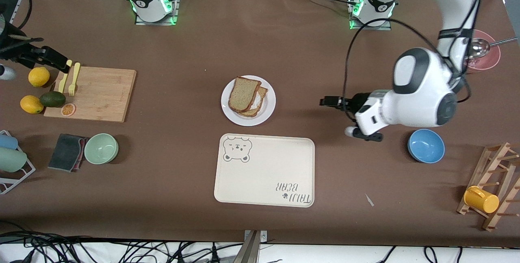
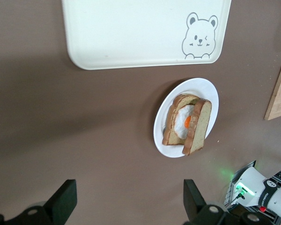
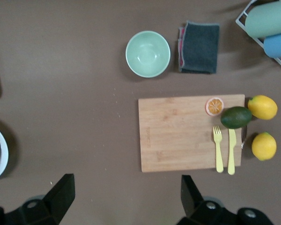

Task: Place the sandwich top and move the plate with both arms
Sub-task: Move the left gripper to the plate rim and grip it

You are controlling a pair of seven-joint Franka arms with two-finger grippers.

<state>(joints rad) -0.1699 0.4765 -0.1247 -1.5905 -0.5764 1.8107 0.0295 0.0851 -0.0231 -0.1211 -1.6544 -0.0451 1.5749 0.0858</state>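
Front view: light-brown bread slice [image 1: 243, 94] tilted on egg-topped bread, on small round white plate [image 1: 248, 100], bare table all around, cream bear-printed tray [image 1: 265, 170] nearer the camera.

Left wrist view: left gripper [image 2: 126, 199] fingers apart over bare table.

Right wrist view: right gripper [image 3: 124, 194] fingers apart near wooden cutting board [image 3: 178, 133] edge.

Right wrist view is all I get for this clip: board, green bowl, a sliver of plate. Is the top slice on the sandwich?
Observer: Yes. The sandwich top lies on the lower slice on the plate, set askew.
Operator: Askew enough to show the filling?
Observer: The left wrist view shows the fried egg in the gap between the slices.
Operator: Has the plate reached the tray?
Observer: No. It sits on the table, apart from the bear tray, which lies nearer to the front camera.
Operator: And the left tool?
Observer: The left tool is open, holding nothing, over the table between the plate and a blue bowl.
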